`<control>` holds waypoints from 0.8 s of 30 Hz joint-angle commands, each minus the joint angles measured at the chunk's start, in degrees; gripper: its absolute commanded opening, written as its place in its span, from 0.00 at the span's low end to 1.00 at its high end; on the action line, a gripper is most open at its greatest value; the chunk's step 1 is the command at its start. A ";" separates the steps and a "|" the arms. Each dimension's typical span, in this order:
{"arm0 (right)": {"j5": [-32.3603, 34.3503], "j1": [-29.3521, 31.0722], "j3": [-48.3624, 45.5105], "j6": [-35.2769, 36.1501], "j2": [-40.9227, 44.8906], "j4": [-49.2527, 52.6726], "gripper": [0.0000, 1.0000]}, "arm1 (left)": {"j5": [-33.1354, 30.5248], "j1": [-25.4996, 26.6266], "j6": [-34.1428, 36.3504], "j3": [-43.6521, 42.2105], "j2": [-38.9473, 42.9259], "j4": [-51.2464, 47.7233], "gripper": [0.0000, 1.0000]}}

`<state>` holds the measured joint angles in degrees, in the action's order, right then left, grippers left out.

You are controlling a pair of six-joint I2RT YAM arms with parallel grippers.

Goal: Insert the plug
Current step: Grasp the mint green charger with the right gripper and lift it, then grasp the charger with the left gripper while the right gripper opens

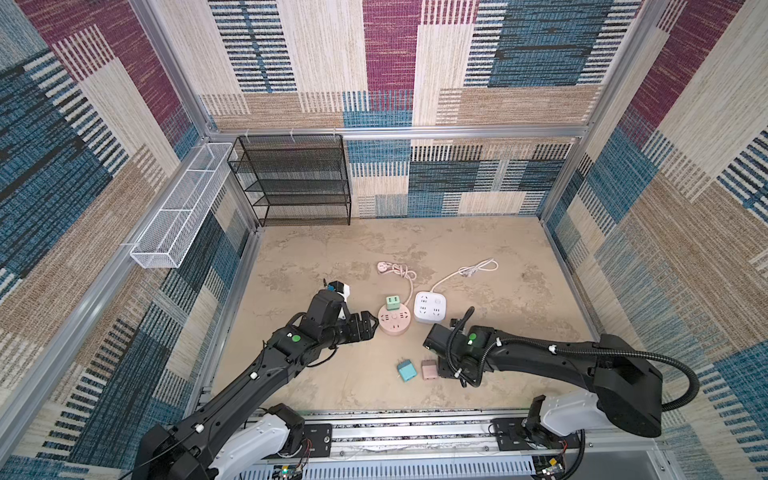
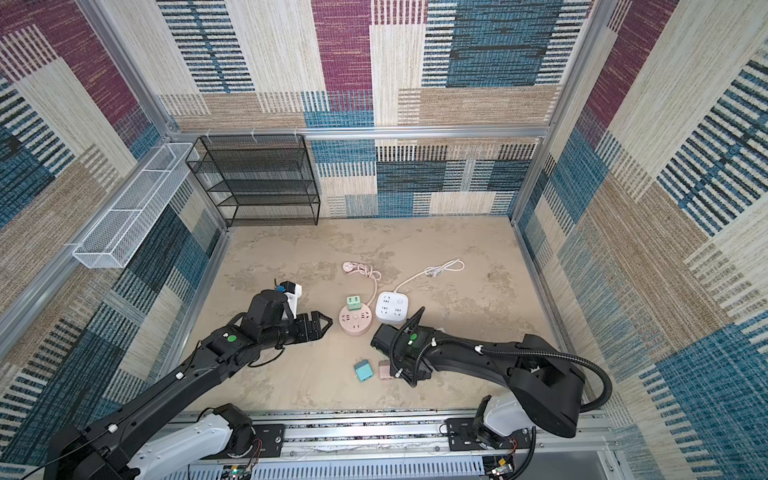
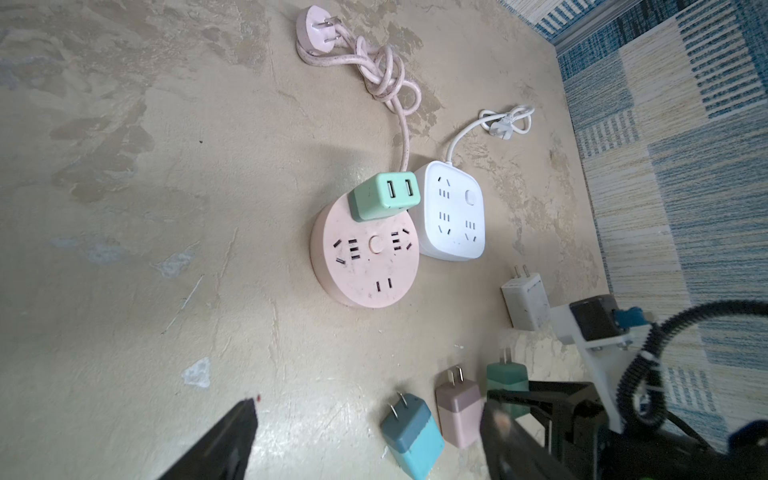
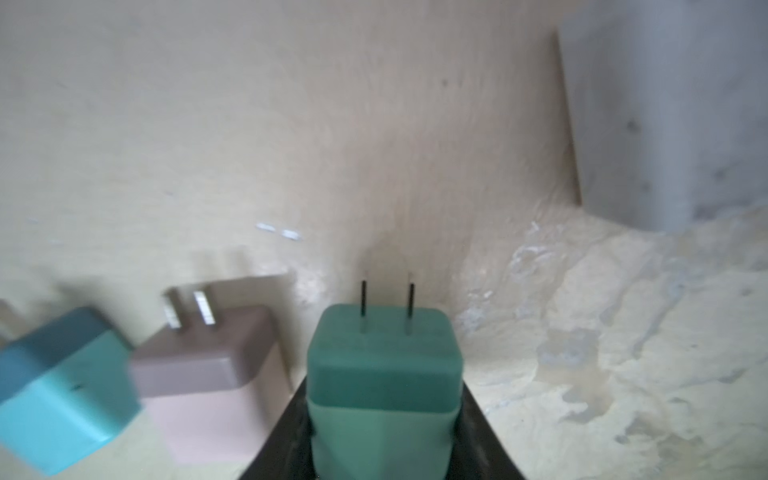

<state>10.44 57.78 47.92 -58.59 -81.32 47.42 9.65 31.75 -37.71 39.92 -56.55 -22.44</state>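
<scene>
Two black fingers of the right gripper [image 4: 384, 436] clench a dark green two-pin plug [image 4: 384, 365], just beside a pink plug [image 4: 216, 370] and a blue plug [image 4: 66, 390]. The left gripper [image 1: 371, 325] hangs spread and empty beside the round pink power strip [image 1: 394, 322], which carries a mint USB charger [image 1: 392, 302].

The black left arm [image 1: 249, 374] is extended forward, its left gripper [image 1: 372, 324] spread wide. The black right arm [image 1: 540, 357] is folded inward, its right gripper [image 4: 384, 382] lowered, clamped around a dark green plastic plug [image 4: 384, 353].
</scene>
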 commanded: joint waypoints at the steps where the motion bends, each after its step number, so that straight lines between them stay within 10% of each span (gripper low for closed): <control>1: 5.74 -0.03 5.18 4.94 0.44 3.97 0.00 | 0.55 -0.02 -0.21 0.70 0.78 0.46 0.88; 11: 2.27 1.58 14.31 31.70 -3.04 -5.10 0.00 | 8.69 -0.02 2.03 4.46 -0.55 -1.13 0.88; 24: -7.97 2.16 13.27 43.81 2.89 -15.90 0.00 | 20.33 0.29 0.65 5.61 -8.01 5.04 0.84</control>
<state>4.67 59.88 60.75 -18.24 -77.43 33.76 26.24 31.83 -37.15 45.39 -64.05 -20.88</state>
